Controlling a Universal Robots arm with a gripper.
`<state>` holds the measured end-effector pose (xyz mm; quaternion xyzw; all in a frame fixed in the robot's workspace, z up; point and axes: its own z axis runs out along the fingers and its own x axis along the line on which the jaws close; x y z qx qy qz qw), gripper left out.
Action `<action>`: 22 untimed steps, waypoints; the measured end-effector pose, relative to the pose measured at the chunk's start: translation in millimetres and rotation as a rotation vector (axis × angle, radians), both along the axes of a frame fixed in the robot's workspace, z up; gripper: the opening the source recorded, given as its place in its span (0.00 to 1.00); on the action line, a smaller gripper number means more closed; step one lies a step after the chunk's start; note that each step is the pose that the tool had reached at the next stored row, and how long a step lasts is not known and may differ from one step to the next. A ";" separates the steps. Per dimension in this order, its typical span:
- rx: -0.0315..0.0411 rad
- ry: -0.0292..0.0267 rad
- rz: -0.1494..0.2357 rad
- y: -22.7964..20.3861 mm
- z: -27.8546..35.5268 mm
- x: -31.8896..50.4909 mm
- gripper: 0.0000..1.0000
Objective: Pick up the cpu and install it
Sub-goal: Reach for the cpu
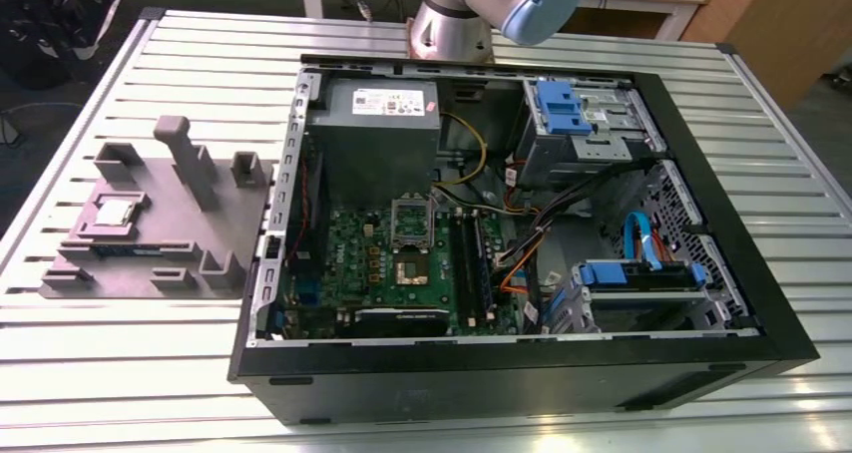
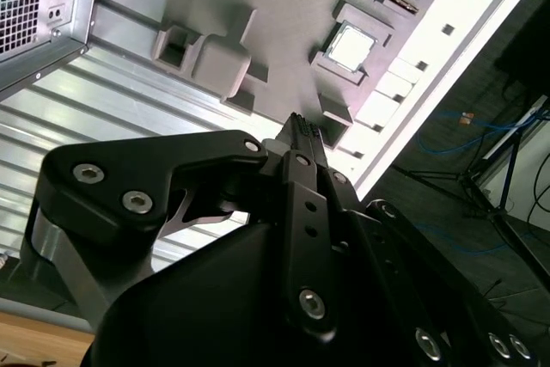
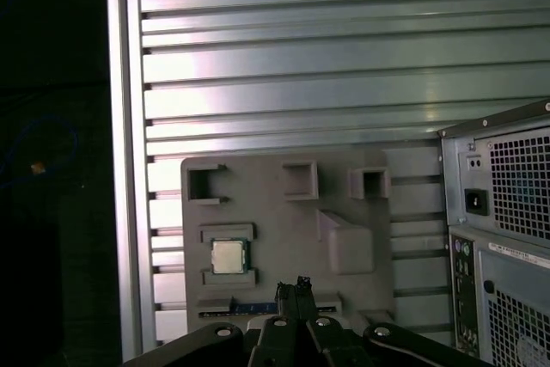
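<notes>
Silvery-grey metal marks the cpu (image 3: 228, 256), which is found lying flat in a square recess of the grey fixture block (image 3: 275, 212). The block is set on the slatted aluminium tabletop (image 3: 301, 83), just beside the open computer case (image 1: 533, 383), on the exterior view's left of it. A dark strip (image 3: 258, 307) with blue on it, possibly a memory module, is noted in a slot near the cpu. The pincer (image 3: 292, 286) is seen in both wrist views with its fingers pressed together and nothing gripped. Its tips are seen against the block's edge, apart from the cpu. Inside the case the green motherboard (image 1: 353, 238) is exposed, its silver socket frame (image 1: 410, 214) standing open.
</notes>
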<state>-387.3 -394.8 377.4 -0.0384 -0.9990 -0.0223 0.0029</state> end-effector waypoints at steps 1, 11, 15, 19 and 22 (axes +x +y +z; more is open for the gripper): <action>0.0001 -0.0001 0.000 0.0 -0.1 -0.2 0.10; 0.0000 0.0000 0.000 0.0 -0.7 -3.4 0.10; 0.0000 0.0000 0.000 0.0 -0.9 -4.3 0.10; 0.0000 0.0000 0.000 0.0 -0.9 -4.9 0.10; -0.0001 0.0000 0.000 0.0 -0.9 -5.6 0.10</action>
